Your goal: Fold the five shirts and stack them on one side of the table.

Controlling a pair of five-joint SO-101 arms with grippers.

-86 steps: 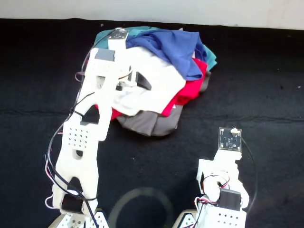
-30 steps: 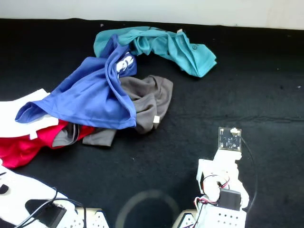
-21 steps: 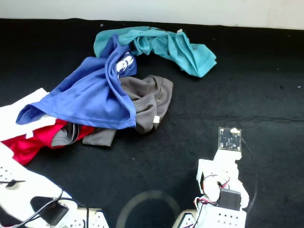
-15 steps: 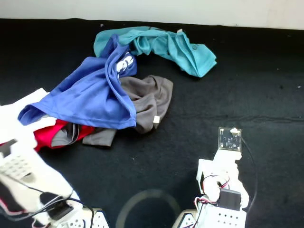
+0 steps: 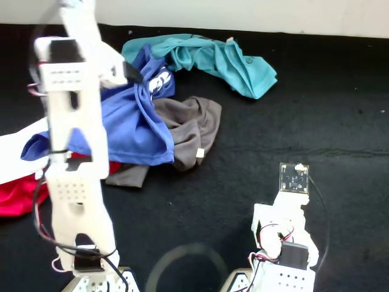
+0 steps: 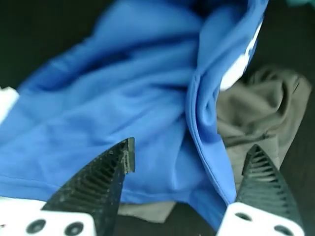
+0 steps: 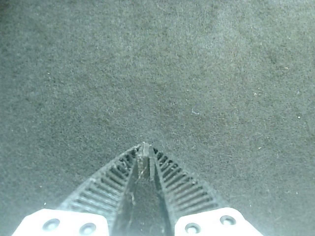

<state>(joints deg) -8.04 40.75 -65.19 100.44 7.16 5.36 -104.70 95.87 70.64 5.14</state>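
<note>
My left arm (image 5: 70,140) has swung back out over the blue shirt (image 6: 123,98), left jaws spread wide and empty, right jaws pinched closed, empty; nothing folded yet.

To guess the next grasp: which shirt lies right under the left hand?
The blue shirt: it spreads beneath the open left hand, while the grey shirt only peeks out at its edge.

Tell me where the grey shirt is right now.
In the high view the grey shirt lies near the middle of the table, partly under the blue shirt on its left, with the teal shirt farther back.
</note>
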